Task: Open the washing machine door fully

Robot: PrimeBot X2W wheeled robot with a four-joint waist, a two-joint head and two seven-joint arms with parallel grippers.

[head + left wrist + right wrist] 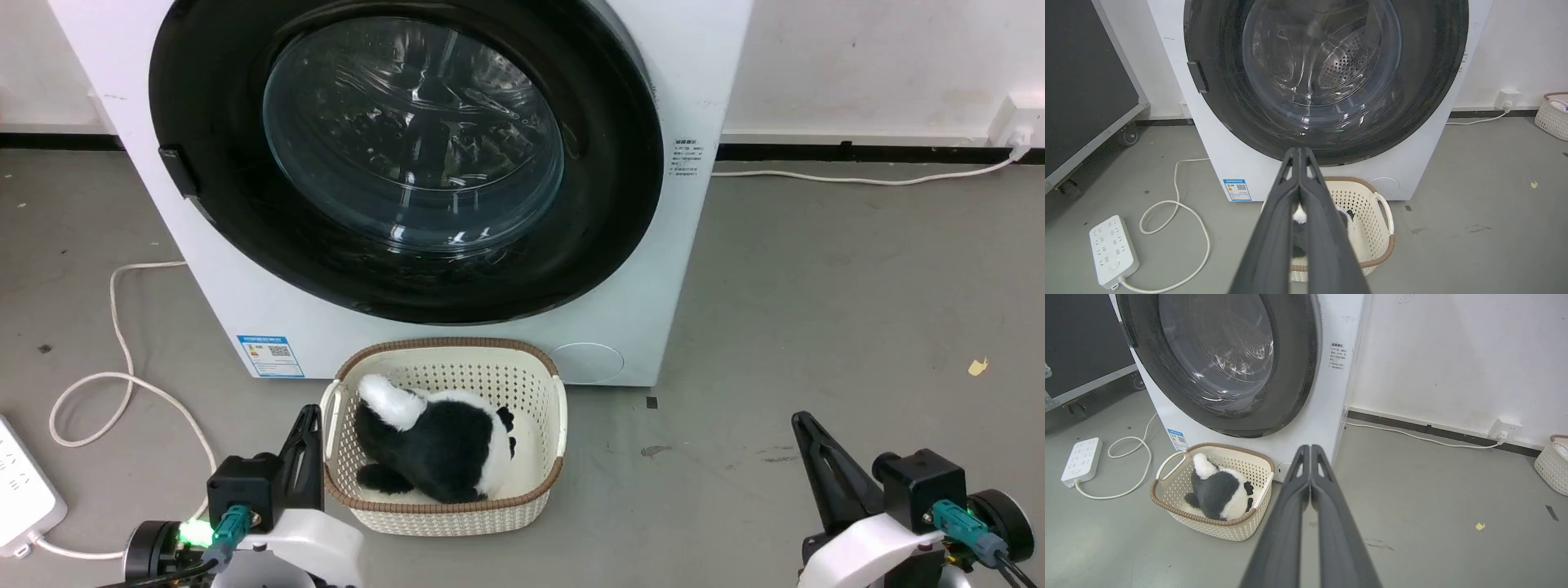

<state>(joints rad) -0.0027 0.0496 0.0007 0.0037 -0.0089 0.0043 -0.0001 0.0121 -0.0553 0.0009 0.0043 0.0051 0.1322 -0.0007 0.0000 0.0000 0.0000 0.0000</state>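
The left hand (309, 420) had its two dark fingers pressed together at the tips and held nothing; in the head view it stood just beside the left wall of a cream basket (445, 344), and whether it touched that wall could not be told; in its own wrist view the left hand (1298, 152) covered the middle of the basket and most of the plush toy (441, 445) lying in it. The right hand (802, 423) was likewise closed and empty, well apart from the basket over bare grey floor; in the right wrist view its tips (1310, 449) met with a thin slit below them.

The toy was black and white; its face could not be seen. Just behind the basket stood the white machine; the washing machine door (412, 139) lay shut against its front, with a small black block on its left rim, and its top edge was cut off in every view; behind the glass, perforated steel showed through reflections.

A blue-and-white sticker (270, 355) with a QR code sat low on the machine's left; a block of small print (686, 158) sat by the door's right edge; neither could be read. A white power strip (1112, 251) and looped cable lay on the floor to the left; a second basket (1551, 467) was cut off at the right.
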